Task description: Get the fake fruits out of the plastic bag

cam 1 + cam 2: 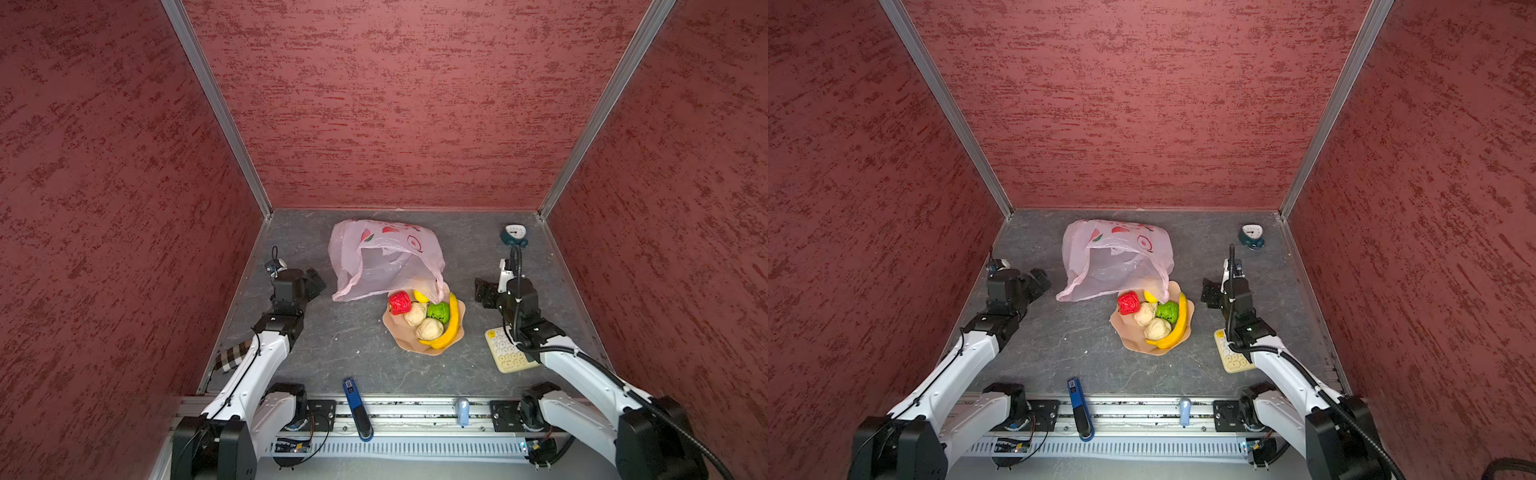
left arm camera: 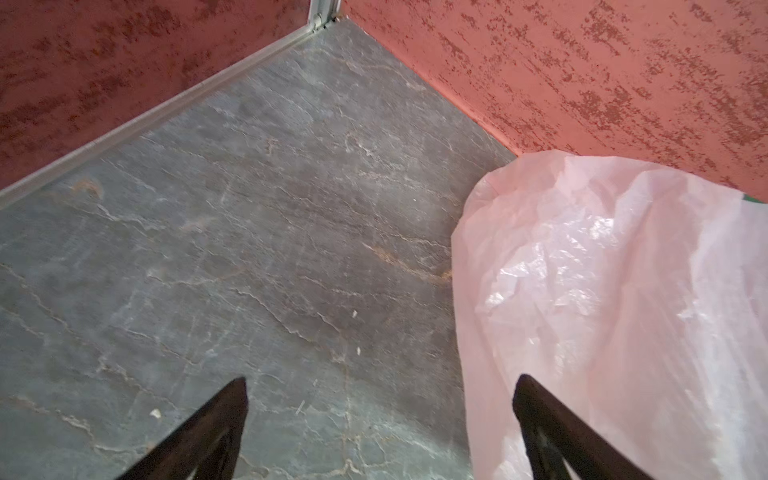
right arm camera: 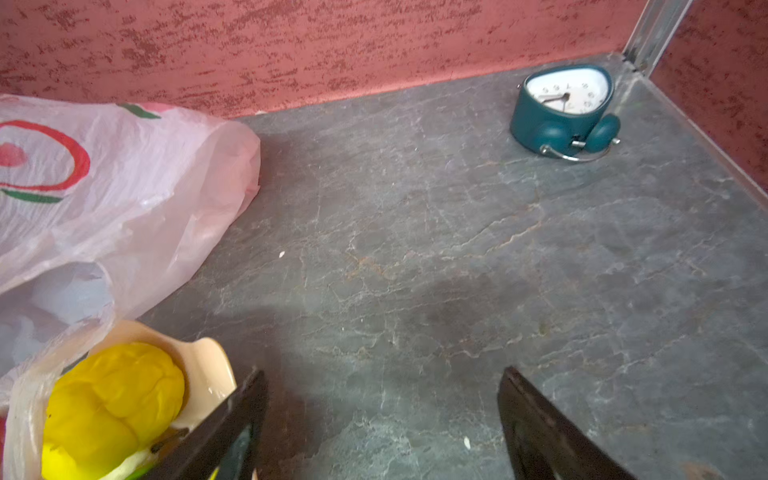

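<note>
Six fake fruits (image 1: 430, 328) sit in the peach bowl (image 1: 405, 343) on the counter (image 1: 353, 345) — light, smooth, likely to roll. The limp plastic bag (image 1: 386, 257) drapes one handle (image 1: 438, 291) over the rim; pinch that loop. Left tool (image 1: 316, 281) and right tool (image 1: 482, 292) are both spread, empty.

Apparently six fruits (image 1: 429, 328), one bag (image 1: 382, 259)

Plastic bag (image 1: 353, 249) pale pink, red fruit prints. Banana (image 1: 454, 322) yellow; bowl (image 1: 392, 326) peach. Bench (image 1: 332, 345) grey, veined. Walls (image 1: 395, 104) mottled red. Clock (image 3: 561, 110) teal, white face.
</note>
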